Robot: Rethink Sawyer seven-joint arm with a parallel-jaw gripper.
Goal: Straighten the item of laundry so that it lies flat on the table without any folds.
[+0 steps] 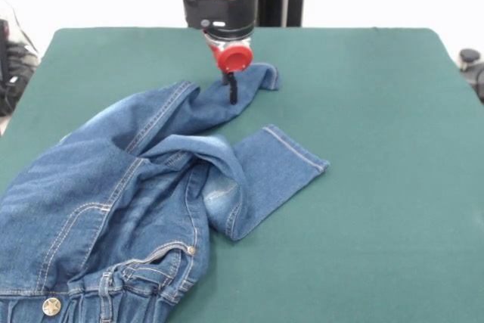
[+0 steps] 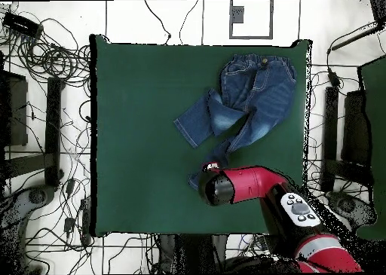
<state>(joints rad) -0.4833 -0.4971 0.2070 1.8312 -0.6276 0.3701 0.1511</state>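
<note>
A: What could go wrong here?

B: The jeans (image 1: 144, 202) lie crumpled toward one corner of the table (image 1: 378, 225), one leg folded at the knee. A pull on the far cuff alone might drag the whole heap instead of unfolding it.

A: And the fingers?

B: The gripper (image 1: 232, 88) is low over that far cuff, fingers wide open, not pinching the denim.

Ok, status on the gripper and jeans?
Gripper low over far leg cuff, fingers open. Jeans crumpled, one leg folded, not flat. Table otherwise unobstructed.
</note>
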